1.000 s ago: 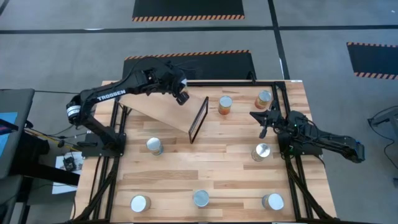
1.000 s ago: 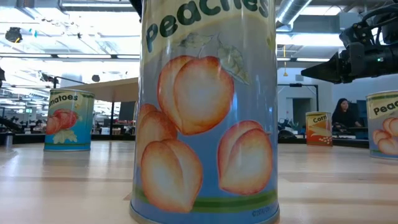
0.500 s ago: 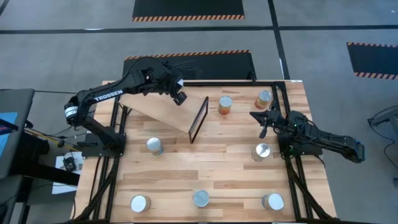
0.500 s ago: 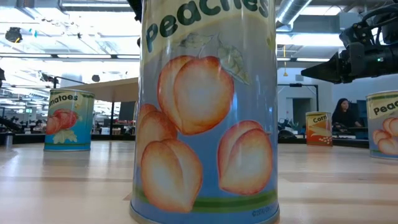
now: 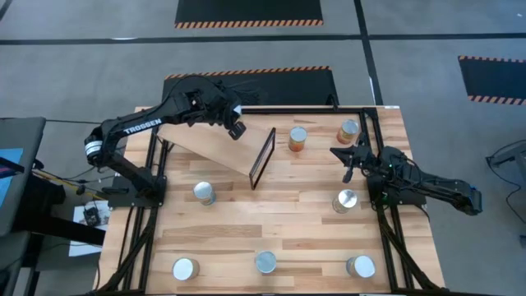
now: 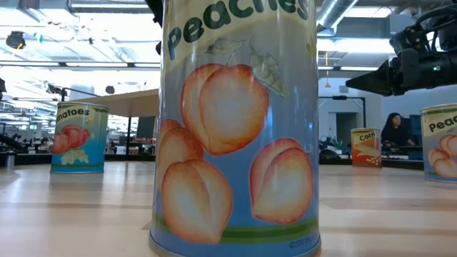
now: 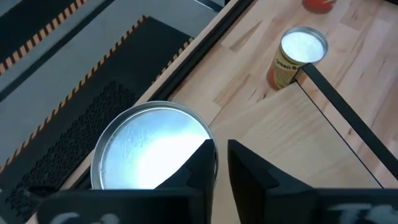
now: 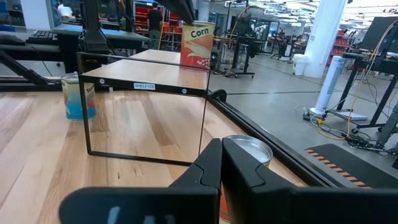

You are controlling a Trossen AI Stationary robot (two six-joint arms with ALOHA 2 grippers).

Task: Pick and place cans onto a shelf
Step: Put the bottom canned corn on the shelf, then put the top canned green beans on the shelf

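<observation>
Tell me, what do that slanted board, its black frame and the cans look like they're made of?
The shelf looks like light, unvarnished plywood: pale and matte. Its frame seems thin black metal, though painted plastic is possible. The cans look like metal tins: the one at the left gripper has a shiny silver lid, and the peaches can wears a glossy printed label, probably paper.

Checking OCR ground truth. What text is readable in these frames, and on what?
"Peaches": big can nearest the low camera, top of letters cut off.
"matoes": can at left, start of the word hidden.
"Corn": far can; also the can on the shelf.
"TROSSEN": left arm.
"SHELF" plus digits: sticker on the shelf edge, digits too small to read.
</observation>
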